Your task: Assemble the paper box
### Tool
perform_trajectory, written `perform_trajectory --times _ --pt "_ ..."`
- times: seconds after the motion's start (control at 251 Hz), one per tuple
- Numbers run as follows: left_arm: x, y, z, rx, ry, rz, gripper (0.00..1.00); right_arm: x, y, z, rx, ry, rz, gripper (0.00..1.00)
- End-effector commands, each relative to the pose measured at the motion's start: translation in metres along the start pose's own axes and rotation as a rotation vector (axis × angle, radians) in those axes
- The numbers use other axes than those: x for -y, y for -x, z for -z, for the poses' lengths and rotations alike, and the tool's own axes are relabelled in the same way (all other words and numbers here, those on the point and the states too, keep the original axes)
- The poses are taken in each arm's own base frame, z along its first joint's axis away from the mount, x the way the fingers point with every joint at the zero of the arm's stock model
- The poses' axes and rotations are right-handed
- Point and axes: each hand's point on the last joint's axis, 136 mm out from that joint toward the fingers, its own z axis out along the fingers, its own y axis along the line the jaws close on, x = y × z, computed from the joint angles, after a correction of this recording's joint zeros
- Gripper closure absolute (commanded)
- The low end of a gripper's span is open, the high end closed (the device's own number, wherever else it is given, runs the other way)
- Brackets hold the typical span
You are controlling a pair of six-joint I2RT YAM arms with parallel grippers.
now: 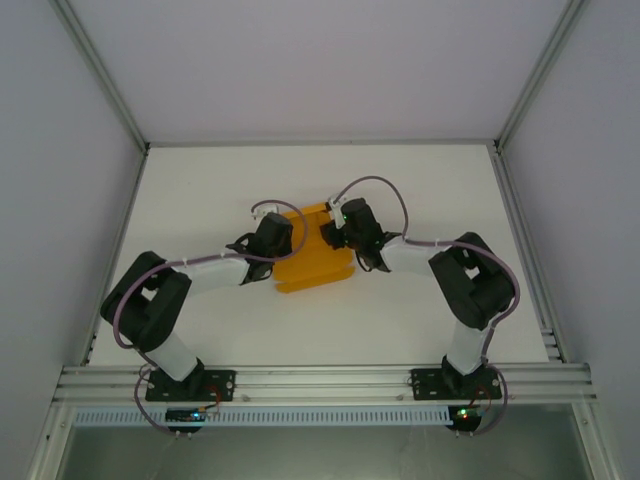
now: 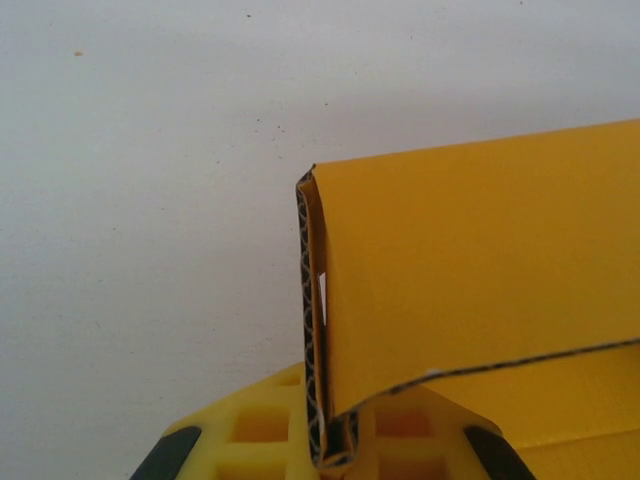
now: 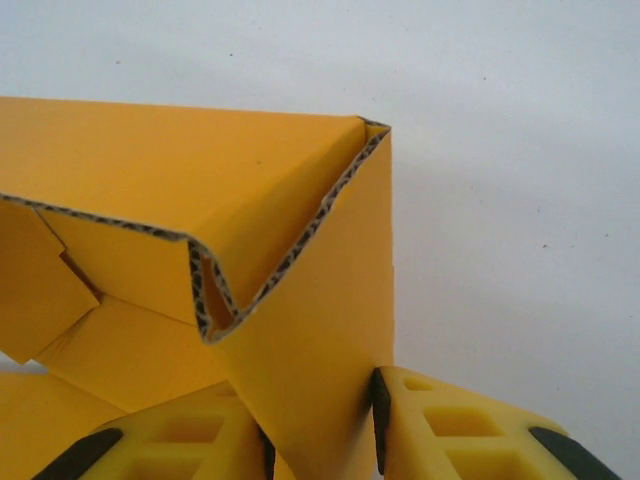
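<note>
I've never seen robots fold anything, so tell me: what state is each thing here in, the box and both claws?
paper box, partly folded, walls raised.
left claw, shut on a doubled-over wall of the box.
right claw, straddles another box wall; pinched or not, unclear.

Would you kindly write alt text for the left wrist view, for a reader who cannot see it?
The left gripper is shut on a folded corrugated edge of the orange-yellow paper box, pinched between its yellow fingers at the bottom of the frame. A broad panel of the box spreads to the right above the white table.
</note>
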Motion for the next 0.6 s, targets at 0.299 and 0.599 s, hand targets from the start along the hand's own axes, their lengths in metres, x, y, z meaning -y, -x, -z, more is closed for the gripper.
perform_trajectory --times 0.299,0.599 --pt "0.005 -0.014 -0.001 -0.076 0.002 -0.026 1.00 0.037 0.013 -0.018 0.061 -0.333 0.000 0.87" --pt "0.004 -0.010 0.000 -0.082 0.029 0.031 1.00 0.077 -0.014 0.018 -0.003 -0.850 -0.087 0.89"
